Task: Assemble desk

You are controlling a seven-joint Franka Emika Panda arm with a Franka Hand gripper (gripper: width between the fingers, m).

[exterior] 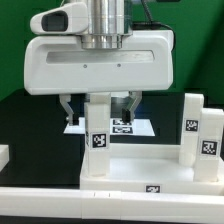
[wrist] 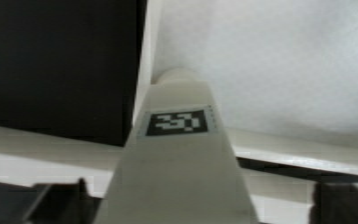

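Observation:
The white desk tabletop [exterior: 140, 172] lies at the front with its raised rim up. One square white leg [exterior: 98, 130] with a marker tag stands upright in its corner at the exterior view's left. My gripper [exterior: 100, 108] is straight above this leg, and its dark fingers [exterior: 68, 108] straddle the leg's top with gaps on both sides, so it is open. In the wrist view the leg [wrist: 179, 150] runs up between the fingers [wrist: 60, 200] of the gripper [wrist: 202, 208], with the tag facing the camera. Two more tagged legs [exterior: 205, 135] stand at the tabletop's right end.
The marker board [exterior: 128, 126] lies flat on the black table behind the held-over leg. A white part [exterior: 4, 156] shows at the exterior view's left edge. A green wall stands behind.

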